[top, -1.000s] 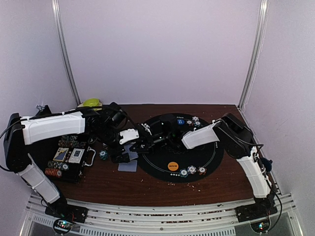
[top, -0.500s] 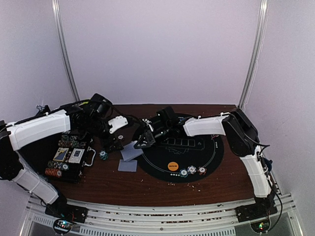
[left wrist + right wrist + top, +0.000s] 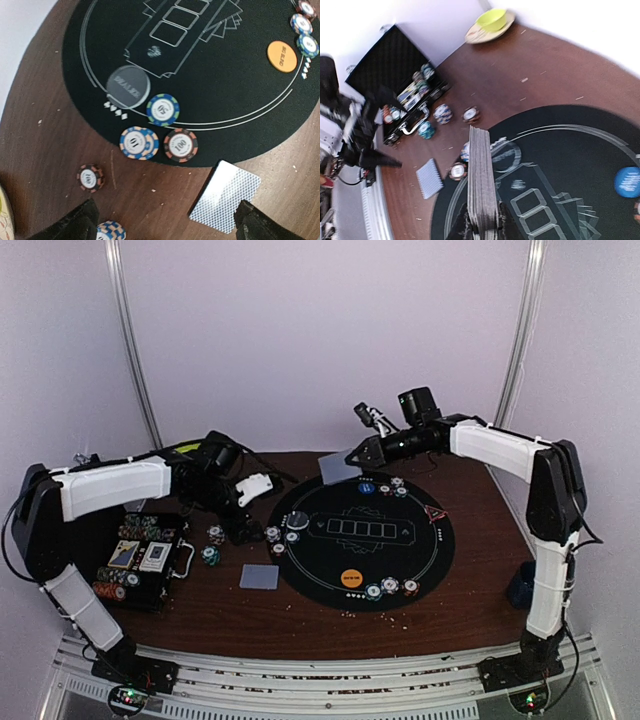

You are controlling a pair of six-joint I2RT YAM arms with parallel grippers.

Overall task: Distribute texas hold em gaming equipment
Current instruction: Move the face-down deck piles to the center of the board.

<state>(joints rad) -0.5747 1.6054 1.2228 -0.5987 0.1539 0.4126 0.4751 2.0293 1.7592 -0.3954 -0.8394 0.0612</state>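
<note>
Landmark: a round black mat (image 3: pixel 320 560) on the brown table (image 3: pixel 450 620); every place below is given from it.
Chip case: the black chip case (image 3: pixel 377 57) lies open well left of the mat, its lid flat toward the wall.
Case contents: rows of striped chips and two flat card packs sit in its compartments; I cannot read the packs.
Bowl: a yellow-green bowl (image 3: pixel 492 20) sits on a plate beyond the mat's far-left side; what it holds cannot be seen.
Right gripper: the right gripper (image 3: pixel 482 227) is raised above the mat's far edge, its fingers clamped on the deck of cards (image 3: pixel 481 185), which stands on edge between them.
Left gripper: the left gripper (image 3: pixel 165 225) hangs low over bare wood just off the mat's left side, jaws wide apart and holding nothing.
Single card: the single card (image 3: pixel 225 196) lies back up on the wood just off the mat's near-left rim, one corner close beside a left fingertip.
Left-edge chips: three chip piles (image 3: pixel 163 109) lie at the mat's left rim, just beyond the left fingers; stacks of chips (image 3: pixel 90 178) stand on the wood nearer them.
Dealer disc: the grey dealer disc (image 3: pixel 128 86) lies inside that rim.
Orange disc: the orange disc (image 3: pixel 351 578) lies at the mat's near edge with three chips (image 3: pixel 390 585) beside it.
Blue disc: the blue disc (image 3: pixel 368 487) lies at the mat's far edge, to the right of the lifted deck.
</note>
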